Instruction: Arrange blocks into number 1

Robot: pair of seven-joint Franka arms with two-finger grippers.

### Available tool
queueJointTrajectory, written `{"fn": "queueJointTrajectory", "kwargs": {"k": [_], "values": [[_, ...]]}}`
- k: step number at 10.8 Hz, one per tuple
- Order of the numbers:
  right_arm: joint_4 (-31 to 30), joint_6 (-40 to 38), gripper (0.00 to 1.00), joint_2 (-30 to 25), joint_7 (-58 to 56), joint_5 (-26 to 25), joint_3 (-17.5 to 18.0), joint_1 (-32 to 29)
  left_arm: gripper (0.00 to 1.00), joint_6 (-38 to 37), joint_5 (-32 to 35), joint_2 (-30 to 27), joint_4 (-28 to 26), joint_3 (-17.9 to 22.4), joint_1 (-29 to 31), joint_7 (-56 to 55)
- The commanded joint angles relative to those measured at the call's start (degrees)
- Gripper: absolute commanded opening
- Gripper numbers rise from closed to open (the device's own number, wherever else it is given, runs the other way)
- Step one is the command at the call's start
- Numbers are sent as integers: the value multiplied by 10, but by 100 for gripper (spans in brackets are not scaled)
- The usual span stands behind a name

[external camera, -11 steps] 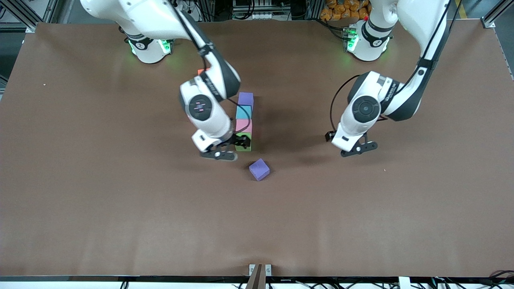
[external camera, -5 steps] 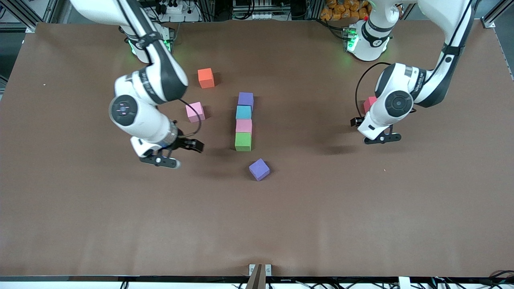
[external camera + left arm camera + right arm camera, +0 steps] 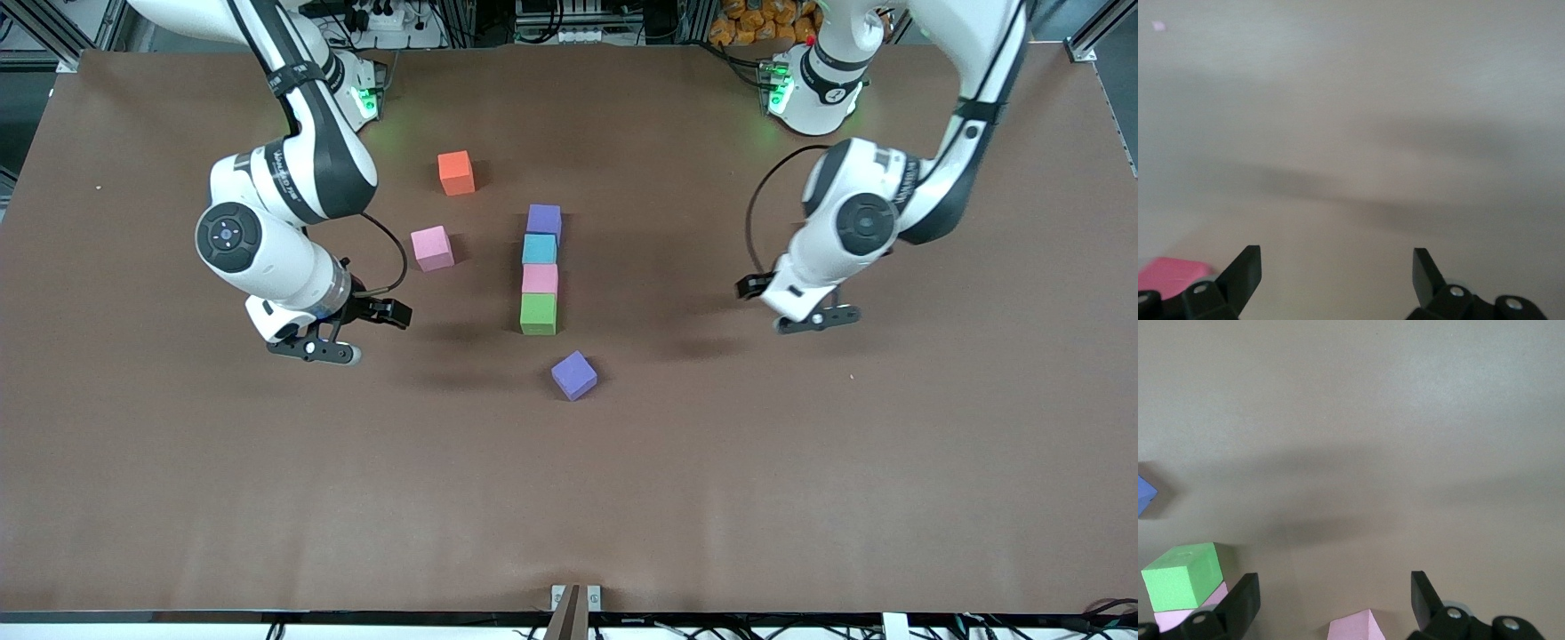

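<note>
Front view: four blocks (image 3: 540, 277) in straight column, forming stem of 1; loose purple block (image 3: 573, 375), pink block (image 3: 432, 247), orange block (image 3: 456, 172) lie apart, probably spare. Right gripper (image 3: 342, 333) spread, empty, over bare table (image 3: 267, 498) beside column. Left gripper (image 3: 805, 316) likewise, toward own end.

Left wrist view: fingers (image 3: 1245, 273) wide apart, red block (image 3: 1175, 275) beside one.

Right wrist view: green block (image 3: 1183, 577) and pink one near spread fingers (image 3: 1241, 603).

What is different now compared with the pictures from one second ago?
The right gripper left the green block at the line's near end and swung toward the right arm's end of the table, empty and open. The left gripper moved off toward its own end, then came partly back, open. The four-block line, the loose purple block, the loose pink block and the orange block stayed put.
</note>
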Motion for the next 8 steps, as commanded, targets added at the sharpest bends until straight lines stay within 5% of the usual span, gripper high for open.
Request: {"fn": "queueJointTrajectory", "kwargs": {"k": [1, 5, 8], "values": [[-11, 2, 100, -17, -30, -12, 9, -24, 100, -12, -1, 94, 113, 1, -50, -95], [4, 2, 100, -18, -92, -25, 9, -75, 100, -12, 27, 216, 279, 16, -150, -281], [8, 1, 100, -40, -91, -66, 9, -82, 100, -11, 50, 287, 383, 68, -230, -372]]}}
